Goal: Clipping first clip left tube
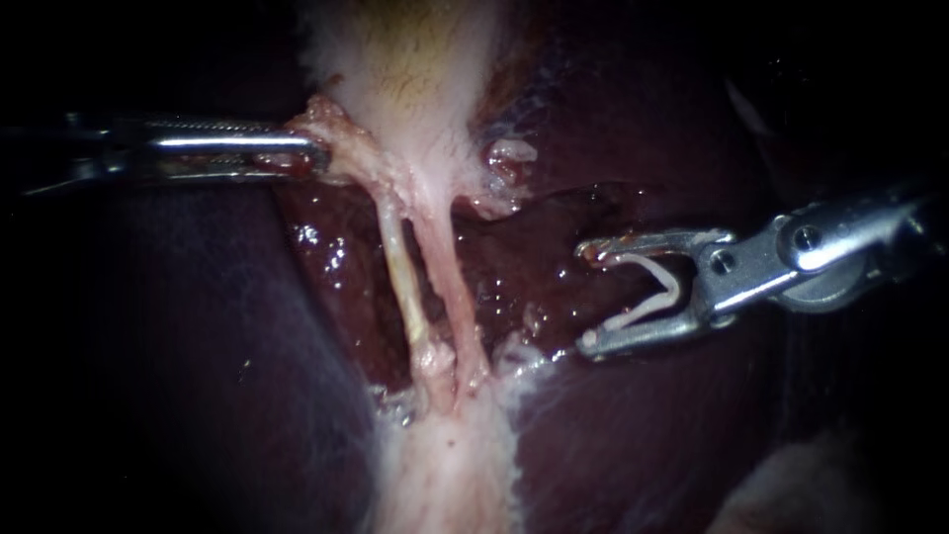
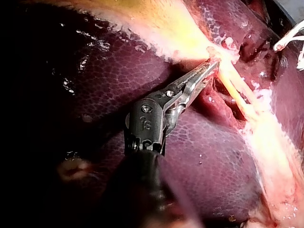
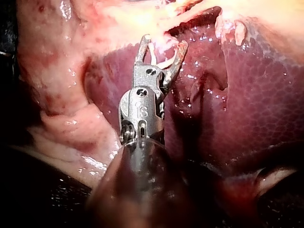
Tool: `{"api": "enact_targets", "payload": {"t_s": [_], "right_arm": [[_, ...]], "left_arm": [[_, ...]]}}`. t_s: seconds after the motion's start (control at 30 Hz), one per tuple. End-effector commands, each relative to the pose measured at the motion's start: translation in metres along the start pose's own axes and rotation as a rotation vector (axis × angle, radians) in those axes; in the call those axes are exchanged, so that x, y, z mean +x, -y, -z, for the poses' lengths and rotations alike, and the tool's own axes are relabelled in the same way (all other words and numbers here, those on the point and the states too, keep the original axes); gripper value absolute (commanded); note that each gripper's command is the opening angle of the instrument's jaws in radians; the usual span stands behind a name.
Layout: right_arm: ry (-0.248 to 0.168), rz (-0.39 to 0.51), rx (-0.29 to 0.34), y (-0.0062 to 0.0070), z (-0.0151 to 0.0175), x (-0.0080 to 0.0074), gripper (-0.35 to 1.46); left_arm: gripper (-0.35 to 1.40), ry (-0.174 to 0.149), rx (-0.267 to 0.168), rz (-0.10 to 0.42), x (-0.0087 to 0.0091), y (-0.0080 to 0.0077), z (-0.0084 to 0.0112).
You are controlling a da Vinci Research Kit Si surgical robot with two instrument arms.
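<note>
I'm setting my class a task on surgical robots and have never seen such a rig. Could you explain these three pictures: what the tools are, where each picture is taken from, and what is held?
Two thin robot instruments work on a pig's liver, the dark purple surface. Each ends in a claw of two small jaws. The endoscope view is taken close to the tissue. Each wrist view looks along one instrument's own arm. The left instrument is shut on pale tissue at the upper end of two thin tubes, the left tube and the right tube. The right instrument is clear of both tubes and holds a white clip between its spread jaws.
</note>
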Motion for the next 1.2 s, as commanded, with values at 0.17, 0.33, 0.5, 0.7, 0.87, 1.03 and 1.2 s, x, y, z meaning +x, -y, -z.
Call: {"api": "enact_targets", "payload": {"t_s": [0.17,0.33,0.5,0.7,0.87,1.03,1.2], "right_arm": [[0.0,0.0,0.002,0.0001,-0.0003,0.0003,0.5],[-0.001,0.002,0.01,0.0005,-0.0019,0.0008,0.5],[-0.001,-0.016,0.016,0.0008,-0.0044,0.0007,0.5],[-0.003,-0.03,0.037,0.0012,-0.0078,0.0004,0.5],[-0.002,-0.04,0.052,0.0013,-0.0111,0.0003,0.5],[-0.001,-0.04,0.055,0.001,-0.0137,0.0,0.5],[0.002,-0.043,0.047,0.0001,-0.0152,-0.0009,0.5]], "left_arm": [[-0.35,-0.001,0.0,-0.001,0.0,-0.0001,0.0001],[-0.35,-0.001,0.001,-0.001,0.0,-0.0005,0.0001],[-0.35,-0.002,0.004,-0.002,-0.0002,-0.0011,-0.0001],[-0.35,-0.002,0.006,-0.003,-0.0002,-0.0017,-0.0003],[-0.35,-0.002,0.006,-0.003,-0.0002,-0.0017,-0.0003],[-0.35,-0.002,0.006,-0.003,-0.0002,-0.0018,-0.0002],[-0.35,-0.002,0.006,-0.003,-0.0001,-0.002,-0.0002]]}}
